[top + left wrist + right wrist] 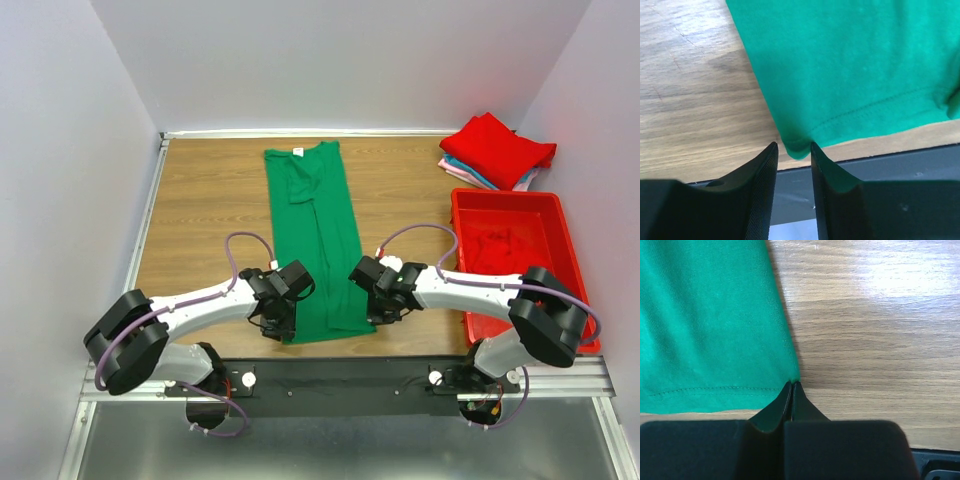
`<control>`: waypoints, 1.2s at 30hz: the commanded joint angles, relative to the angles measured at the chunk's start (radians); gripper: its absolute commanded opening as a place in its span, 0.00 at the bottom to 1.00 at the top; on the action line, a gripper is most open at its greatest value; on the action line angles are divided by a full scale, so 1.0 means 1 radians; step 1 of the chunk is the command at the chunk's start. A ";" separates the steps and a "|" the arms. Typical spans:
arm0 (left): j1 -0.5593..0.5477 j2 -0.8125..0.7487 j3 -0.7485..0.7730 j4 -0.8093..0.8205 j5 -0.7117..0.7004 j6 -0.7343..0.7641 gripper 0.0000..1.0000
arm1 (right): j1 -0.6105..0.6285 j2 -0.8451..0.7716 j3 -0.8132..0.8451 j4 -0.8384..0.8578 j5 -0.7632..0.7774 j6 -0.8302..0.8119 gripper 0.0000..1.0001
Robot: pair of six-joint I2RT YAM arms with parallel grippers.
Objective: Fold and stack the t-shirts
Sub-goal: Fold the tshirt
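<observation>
One wooden counter (200, 200) is carrying everything, and two arms are reaching in from its near edge, the left arm (190, 310) and the right arm (480, 290) bending toward each other. One green t-shirt (315, 240) is lying along the middle of the counter as a long narrow strip, its sides folded in, its neck pointing to the far wall and its hem sitting at the near edge between the two arms. One red bin (555, 215) is standing at the right side, with something red and crumpled lying inside it that is hard to make out against the plastic. Beyond the bin, in the far right corner, one stack of folded t-shirts (497, 148) is resting, a red one on top with a pink edge and a light blue edge peeking out below. The left tool (792, 146) is standing partly spread, its fingers (765, 165) apart, with the left hem corner of the green t-shirt sitting right at the mouth of the gap. The right tool (792, 384) is pressed together, its tips meeting right at the right hem corner; whether any cloth is being nipped between them I cannot tell. The green cloth is lying smooth and flat, with a stitched line running along the hem. One small white neck label (297, 152) is showing at the far end.
</observation>
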 commanded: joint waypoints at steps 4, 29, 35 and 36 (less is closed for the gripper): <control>-0.006 0.012 0.032 -0.020 -0.050 -0.002 0.17 | 0.000 -0.030 -0.007 -0.061 0.013 0.008 0.02; 0.037 -0.044 0.196 -0.041 -0.117 0.079 0.00 | -0.031 -0.033 0.226 -0.143 0.134 -0.010 0.01; 0.155 -0.005 0.258 0.001 -0.123 0.191 0.00 | -0.109 0.041 0.344 -0.143 0.167 -0.072 0.01; 0.169 0.005 0.268 0.005 -0.128 0.204 0.00 | -0.118 0.053 0.359 -0.143 0.172 -0.079 0.01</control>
